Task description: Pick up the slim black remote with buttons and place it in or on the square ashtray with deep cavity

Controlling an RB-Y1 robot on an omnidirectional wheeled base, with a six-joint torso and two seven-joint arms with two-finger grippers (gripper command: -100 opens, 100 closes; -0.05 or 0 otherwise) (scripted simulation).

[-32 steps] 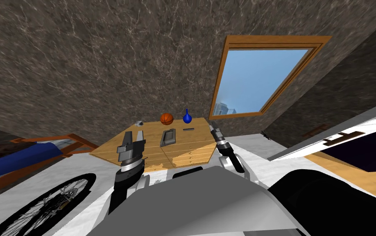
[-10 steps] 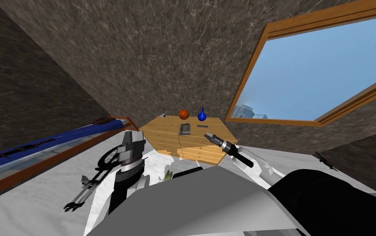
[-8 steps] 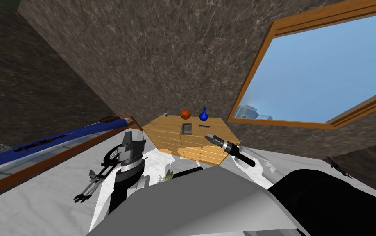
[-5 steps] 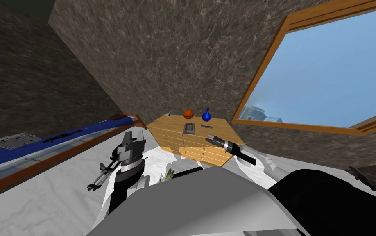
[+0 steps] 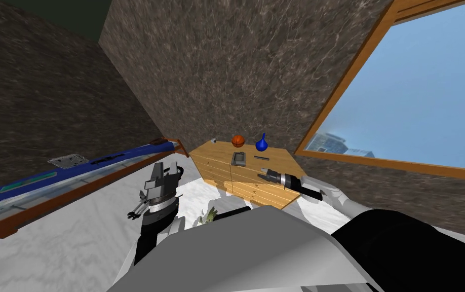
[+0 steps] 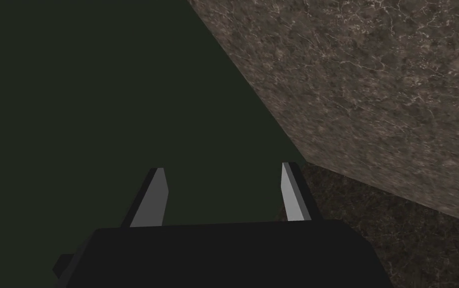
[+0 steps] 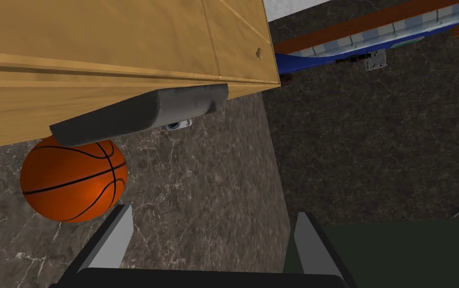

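The right claw (image 5: pixel 260 176) is released, its two fingers spread with nothing between them. It is stretched toward the front edge of the wooden surface (image 5: pixel 219 152), not yet over it. The remote (image 5: pixel 261 158) lies flat on this surface as a slim dark bar, apart from the claw and further back. Just beside it, toward my left, sits the ashtray (image 5: pixel 239 158), a grey square dish; the two do not touch. In the right wrist view the claw (image 7: pixel 212 212) looks along the surface at the ashtray (image 7: pixel 138 112). Behind them stand the basketball (image 5: pixel 237 140) and a blue vase (image 5: pixel 261 144), the vase directly behind the remote. I judge the right arm is chosen because the remote is on its side, and the fingers are spread to be ready for the narrow body. The left claw (image 5: pixel 168 168) is also released and raised at my left, well apart from the surface, probably to be out of the way.
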